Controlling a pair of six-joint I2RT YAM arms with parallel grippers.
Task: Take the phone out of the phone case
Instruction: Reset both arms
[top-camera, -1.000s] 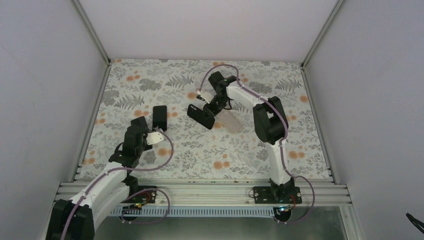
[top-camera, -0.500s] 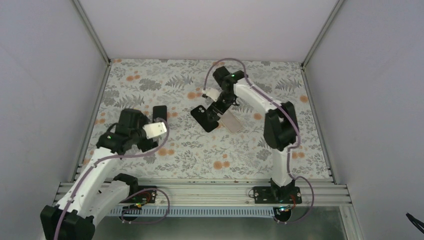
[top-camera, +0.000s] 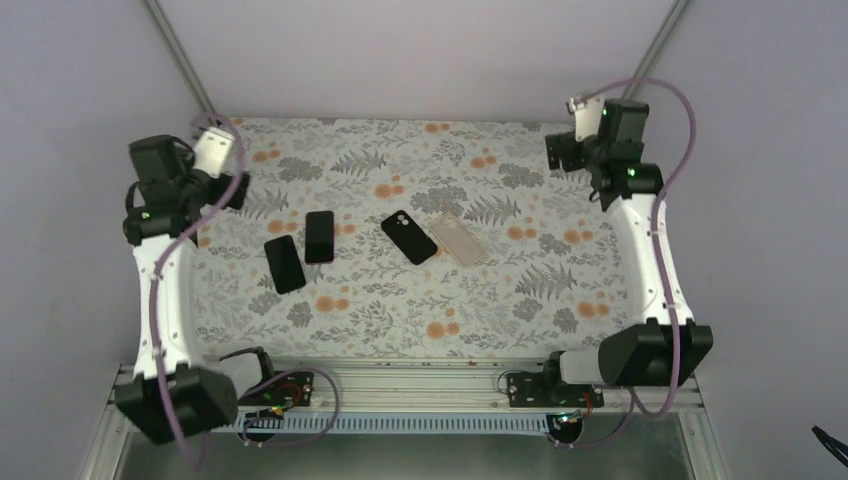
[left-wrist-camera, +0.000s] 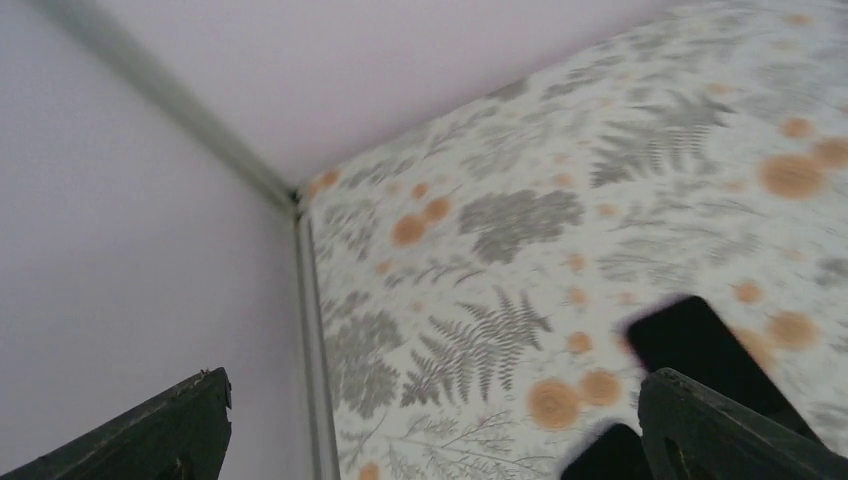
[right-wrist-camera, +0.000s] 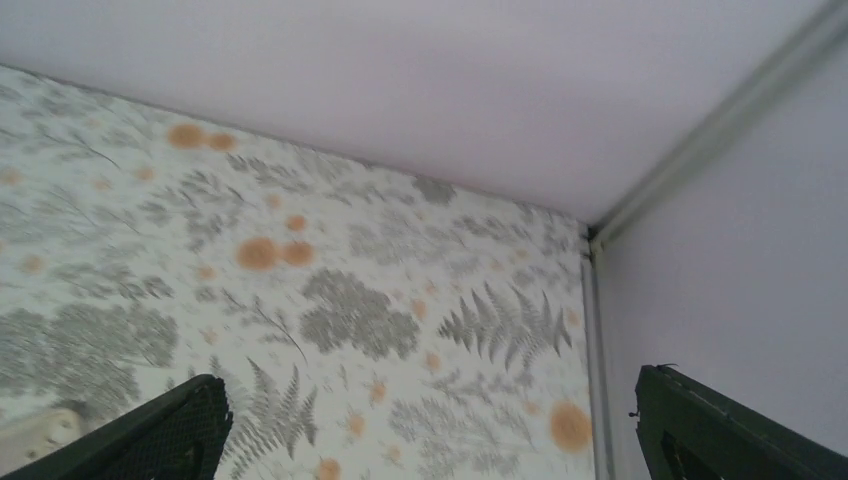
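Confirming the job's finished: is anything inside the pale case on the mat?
Nothing shows in the pale case. It lies flat and looks empty, beside the black phone case. Its underside is hidden.

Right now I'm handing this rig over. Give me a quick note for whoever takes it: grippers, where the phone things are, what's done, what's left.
Left gripper: open, empty, up near the far left corner.
Right gripper: open, empty, up near the far right corner.
On the table: black phone case, camera side up, lies mid-table close beside the pale case. A near black slab and a far black slab lie further left.
Done: phone and case look separated.
Left: probably nothing; check the slabs.
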